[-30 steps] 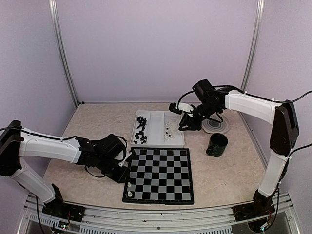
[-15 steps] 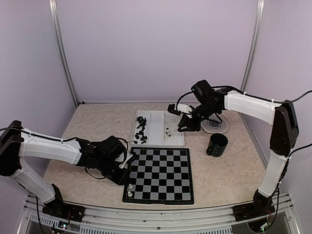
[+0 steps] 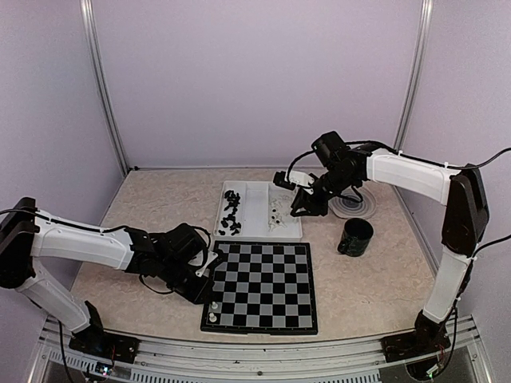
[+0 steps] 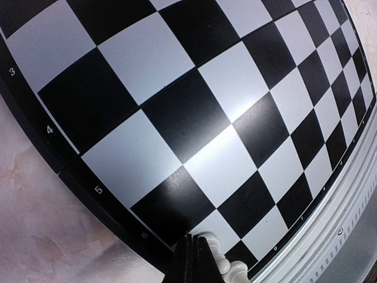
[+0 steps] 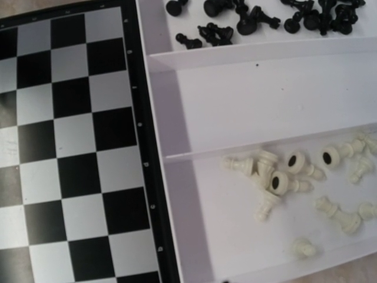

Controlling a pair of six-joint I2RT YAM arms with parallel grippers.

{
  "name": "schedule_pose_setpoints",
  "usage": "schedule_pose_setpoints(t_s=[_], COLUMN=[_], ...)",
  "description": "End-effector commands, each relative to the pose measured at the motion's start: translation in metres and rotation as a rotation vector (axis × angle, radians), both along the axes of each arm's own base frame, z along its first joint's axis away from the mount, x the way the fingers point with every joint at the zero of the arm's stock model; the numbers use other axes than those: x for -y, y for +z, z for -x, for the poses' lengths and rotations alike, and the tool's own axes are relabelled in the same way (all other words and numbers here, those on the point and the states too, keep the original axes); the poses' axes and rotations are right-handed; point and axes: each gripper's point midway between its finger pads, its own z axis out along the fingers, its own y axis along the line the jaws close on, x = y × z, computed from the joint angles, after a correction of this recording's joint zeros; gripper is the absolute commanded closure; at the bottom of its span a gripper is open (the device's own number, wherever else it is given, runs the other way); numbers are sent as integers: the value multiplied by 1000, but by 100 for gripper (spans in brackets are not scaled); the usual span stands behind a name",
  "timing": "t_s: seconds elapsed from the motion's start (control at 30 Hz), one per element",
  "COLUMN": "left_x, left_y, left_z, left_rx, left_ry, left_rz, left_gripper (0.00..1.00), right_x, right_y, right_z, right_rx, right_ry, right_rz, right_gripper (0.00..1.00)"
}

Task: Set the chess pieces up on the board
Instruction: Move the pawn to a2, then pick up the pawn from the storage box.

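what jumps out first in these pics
The nearly bare chessboard sits at the table's near middle, with just two white pieces at its near-left corner. Behind it, a white tray holds black pieces in its left compartment and loose white pieces in its right.

A robotics lab test cell: plain pale lilac panel walls (image 3: 255, 80) and slim aluminium posts (image 3: 102, 88) enclose a beige marbled bench (image 3: 367, 279). A white-and-black left robot arm (image 3: 80, 239) and matching right robot arm (image 3: 407, 171) are bolted to a grey metal rail (image 3: 263, 361).
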Motion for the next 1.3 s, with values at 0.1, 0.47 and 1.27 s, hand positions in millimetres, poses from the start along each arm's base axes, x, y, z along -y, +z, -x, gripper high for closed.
schedule_pose_setpoints(t_s=[0.1, 0.47, 1.27], left_x=[-8, 4, 1], left_y=[10, 150, 190], left_z=[-16, -143, -268], left_rx=[64, 454, 615], left_ry=[32, 155, 338], left_rz=[-46, 72, 277], left_gripper=[100, 50, 29], right_x=[0, 35, 21], right_y=[1, -26, -115], right_z=[4, -49, -104], right_rx=[8, 89, 29], right_ry=[0, -92, 35], right_rz=[12, 192, 474], right_gripper=[74, 69, 69])
